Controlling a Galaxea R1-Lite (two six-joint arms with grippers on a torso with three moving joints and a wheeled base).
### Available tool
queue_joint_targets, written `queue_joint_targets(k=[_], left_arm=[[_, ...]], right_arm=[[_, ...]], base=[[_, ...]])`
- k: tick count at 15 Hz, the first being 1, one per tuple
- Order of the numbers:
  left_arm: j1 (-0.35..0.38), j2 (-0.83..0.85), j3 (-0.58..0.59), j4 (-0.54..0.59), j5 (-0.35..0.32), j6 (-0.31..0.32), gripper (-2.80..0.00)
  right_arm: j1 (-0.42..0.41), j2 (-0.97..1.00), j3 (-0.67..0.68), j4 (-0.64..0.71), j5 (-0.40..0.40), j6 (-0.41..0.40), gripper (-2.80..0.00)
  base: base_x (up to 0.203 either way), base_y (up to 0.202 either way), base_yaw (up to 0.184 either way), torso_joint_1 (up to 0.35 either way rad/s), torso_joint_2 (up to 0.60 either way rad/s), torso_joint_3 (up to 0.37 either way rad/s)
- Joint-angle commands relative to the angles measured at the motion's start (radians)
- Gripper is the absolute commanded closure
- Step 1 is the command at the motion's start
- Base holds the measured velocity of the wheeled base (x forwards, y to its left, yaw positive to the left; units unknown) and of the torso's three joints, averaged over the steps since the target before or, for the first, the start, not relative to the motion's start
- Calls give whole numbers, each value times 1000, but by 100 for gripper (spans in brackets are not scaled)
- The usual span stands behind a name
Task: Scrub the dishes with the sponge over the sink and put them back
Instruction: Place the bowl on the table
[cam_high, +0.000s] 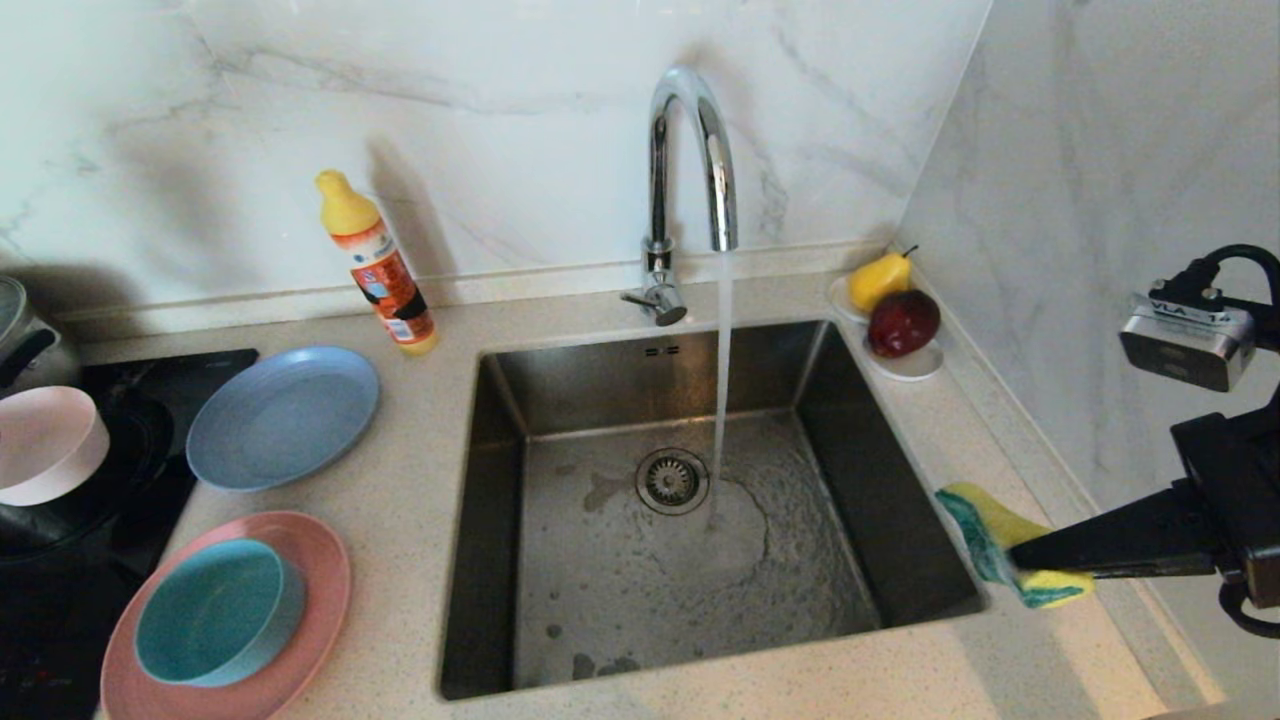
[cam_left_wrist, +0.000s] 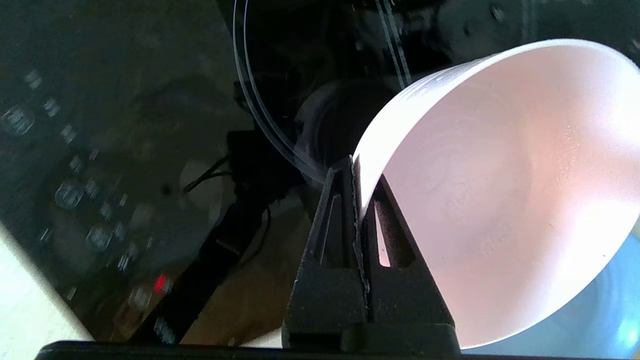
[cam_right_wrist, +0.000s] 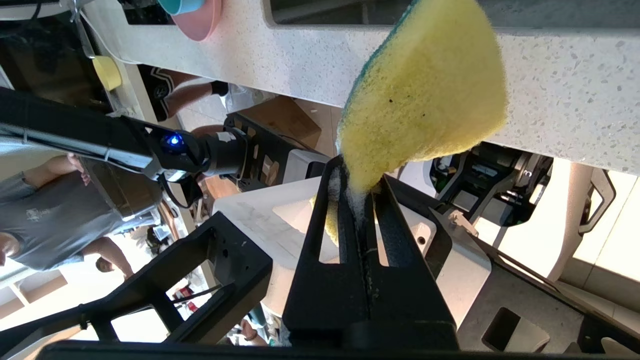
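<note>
Sponge (cam_high: 1010, 545) sits pinched in your right gripper (cam_high: 1015, 558), at the sink's (cam_high: 500, 440) right rim. Left gripper (cam_left_wrist: 357, 165) is clamped on the pink bowl's (cam_high: 45, 445) rim, far left over the stove. Bowl must cross rightward to meet the sponge.

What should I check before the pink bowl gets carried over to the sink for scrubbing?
1. Left pincer shut on the pink bowl rim: ok.
2. Right pincer shut on the sponge: ok.
3. Tap running into the sink: ok.
4. Sink free of other dishes: ok.
5. Bowl lifted off the stove: ok.
6. Sponge over the sink: not ok, it hangs above the counter at the sink's right rim.
</note>
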Motion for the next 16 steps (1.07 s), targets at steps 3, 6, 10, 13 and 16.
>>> queue_joint_targets(k=[3,6,10,13,16], left_arm=[[1,115,-70,-2,-18,-6,0],[1,152,-112,1,-46,-8,0],[1,168,-128,7,-45,-11,0],[1,181,-135,7,-47,-6,-280],[1,158,-137,7,-68,-6,-280]], right_arm=[[0,3,9,4,4,4,0],[0,4,9,4,4,4,0],[0,4,9,4,4,4,0],[2,1,10,5,4,4,0],[1,2,13,5,4,4,0]], base=[[0,0,0,0,0,0],[0,0,0,0,0,0],[0,0,0,0,0,0],[0,0,0,0,0,0],[0,0,0,0,0,0]])
